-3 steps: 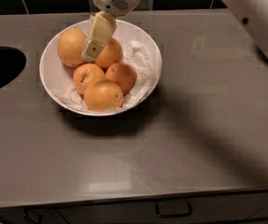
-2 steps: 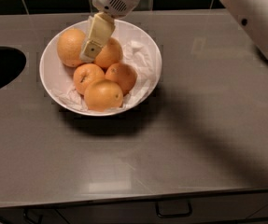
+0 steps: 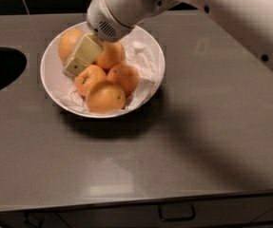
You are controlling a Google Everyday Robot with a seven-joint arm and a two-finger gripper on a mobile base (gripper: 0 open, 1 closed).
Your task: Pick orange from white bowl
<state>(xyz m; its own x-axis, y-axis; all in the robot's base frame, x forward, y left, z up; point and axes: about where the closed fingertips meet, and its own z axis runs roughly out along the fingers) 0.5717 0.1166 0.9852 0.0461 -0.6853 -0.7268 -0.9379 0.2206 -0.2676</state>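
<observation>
Grey countertop (image 3: 212, 141) fills most of the view. A dark round opening (image 3: 0, 70) is cut into it at the left edge.

My arm (image 3: 231, 13), white-shelled, comes in from the upper right. Its rounded wrist housing hangs over the far rim of the white bowl (image 3: 48, 80).

The bowl sits on the counter, left of centre and well clear of the opening. It is lined with crumpled white paper (image 3: 141, 56), which shows mostly on the right side.

Five fruits lie in the bowl. The orange (image 3: 68, 41), the pale and dull-skinned one, lies at the far left against the bowl's wall. The four smaller oranges (image 3: 105, 96) are deeper in colour and cluster in the middle and at the near side.

My gripper (image 3: 76, 64), cream-coloured, slants down and to the left. It sits just beside the orange on its near-right side, above one of the smaller fruits. I cannot tell whether it touches either one, but my grip is released.

A drawer handle (image 3: 176, 213) shows below the counter's front edge.
</observation>
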